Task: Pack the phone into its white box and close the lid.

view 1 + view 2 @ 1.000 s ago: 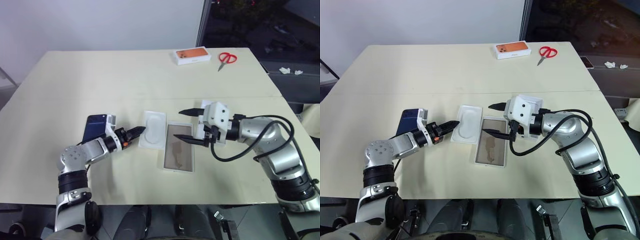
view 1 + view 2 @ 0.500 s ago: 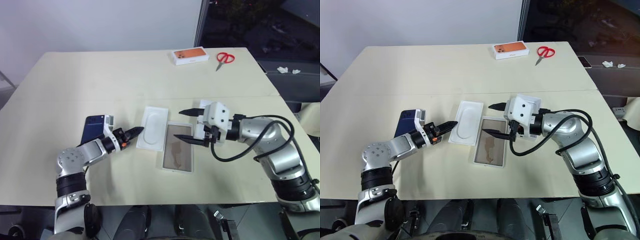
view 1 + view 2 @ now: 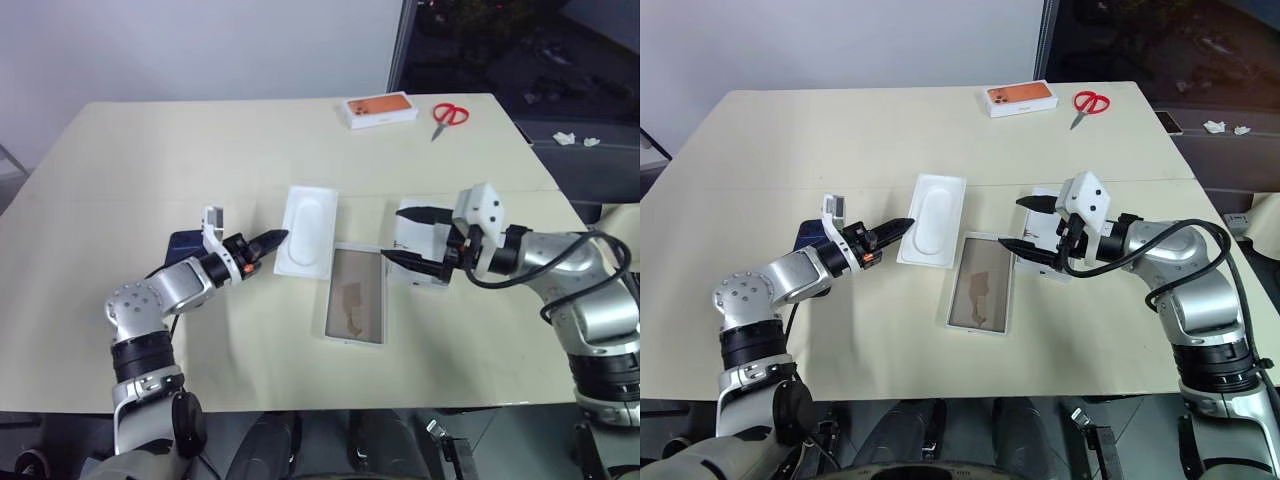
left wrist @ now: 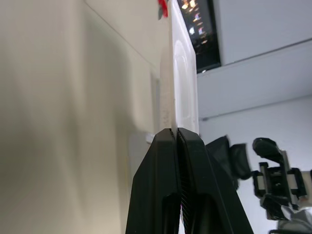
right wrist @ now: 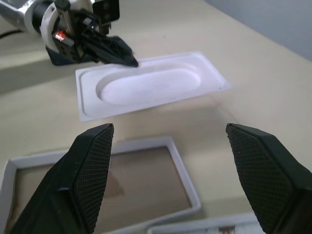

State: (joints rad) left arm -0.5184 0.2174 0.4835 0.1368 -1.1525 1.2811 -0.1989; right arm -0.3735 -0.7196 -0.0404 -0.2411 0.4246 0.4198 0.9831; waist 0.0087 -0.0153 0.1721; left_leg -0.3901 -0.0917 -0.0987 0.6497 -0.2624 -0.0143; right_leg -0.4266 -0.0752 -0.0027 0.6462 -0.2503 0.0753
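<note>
Left wrist view: my left gripper is pinched on the thin edge of the white insert; a slip would drop it onto the table left of the white box. My right gripper gapes over the lid; the phone lies toward the table's left edge.

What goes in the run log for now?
left gripper: shut on insert edge | right gripper: open, empty | box: empty | phone: on table

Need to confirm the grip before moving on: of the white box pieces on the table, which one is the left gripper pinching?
The white insert with the rounded oblong recess: the left gripper is shut on its edge. The white box shows a tan-brown floor; the lid lies by the right gripper.
</note>
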